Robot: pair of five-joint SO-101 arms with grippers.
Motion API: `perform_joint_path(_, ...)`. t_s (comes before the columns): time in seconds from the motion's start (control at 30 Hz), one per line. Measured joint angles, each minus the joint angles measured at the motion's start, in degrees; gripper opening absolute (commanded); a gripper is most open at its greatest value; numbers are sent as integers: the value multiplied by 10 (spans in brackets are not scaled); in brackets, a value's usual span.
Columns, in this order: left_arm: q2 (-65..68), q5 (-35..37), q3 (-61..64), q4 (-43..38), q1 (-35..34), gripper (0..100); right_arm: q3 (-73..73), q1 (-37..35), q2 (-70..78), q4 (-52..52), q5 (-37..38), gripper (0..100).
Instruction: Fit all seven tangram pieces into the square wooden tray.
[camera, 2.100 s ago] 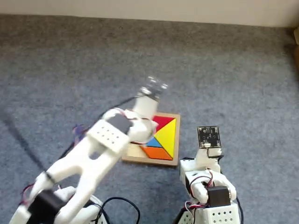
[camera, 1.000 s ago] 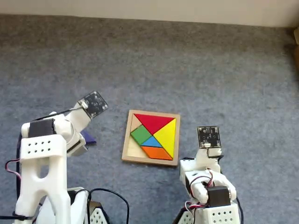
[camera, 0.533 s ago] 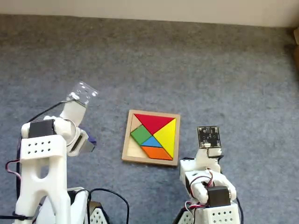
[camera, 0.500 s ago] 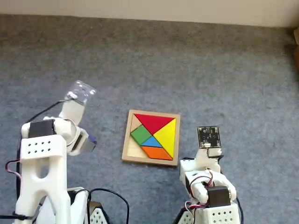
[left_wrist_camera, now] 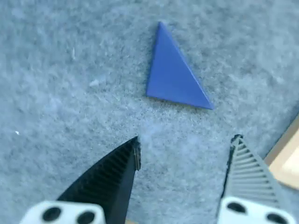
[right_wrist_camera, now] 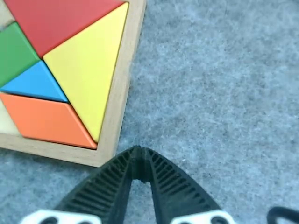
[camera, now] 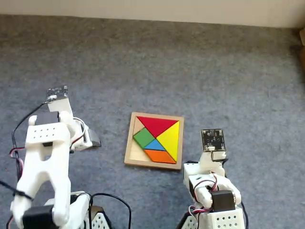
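My left pincer [left_wrist_camera: 186, 139] hangs with fingers apart over the carpet [left_wrist_camera: 70, 70]. The blue triangle [left_wrist_camera: 173, 77] lies just ahead of them, outside the tray [right_wrist_camera: 122, 93]. My right pincer [right_wrist_camera: 140, 151] is closed and empty beside the tray's corner. Six pieces [right_wrist_camera: 88, 70], I think, sit inside.

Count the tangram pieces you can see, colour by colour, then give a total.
red piece: 1
yellow piece: 1
green piece: 1
light blue piece: 1
orange piece: 1
dark blue piece: 1
wood-coloured piece: 1
Total: 7
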Motion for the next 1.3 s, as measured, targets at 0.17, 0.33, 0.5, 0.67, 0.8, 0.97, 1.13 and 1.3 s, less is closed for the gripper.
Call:
perform_joint_path(0.17, 43, 62, -12, 0, 0, 291, 0, 0, 0, 0, 0, 15)
perform_joint_path(0.33, 67, 134, -12, -25, 0, 291, 0, 0, 0, 0, 0, 15)
perform_joint_path(0.5, 114, 178, -12, -89, -10, 291, 0, 0, 0, 0, 0, 15)
perform_joint_path(0.67, 189, 182, -12, -160, -25, 291, 0, 0, 0, 0, 0, 15)
perform_joint_path(0.8, 218, 183, -26, -168, -25, 291, 0, 0, 0, 0, 0, 15)
perform_joint_path(0.97, 221, 183, -28, -168, -25, 268, 0, 0, 0, 0, 0, 15)
perform_joint_path(1.13, 222, 184, -37, -170, -25, 138, 0, 0, 0, 0, 0, 15)
perform_joint_path(1.3, 222, 184, -43, -177, -17, 76, 0, 0, 0, 0, 0, 15)
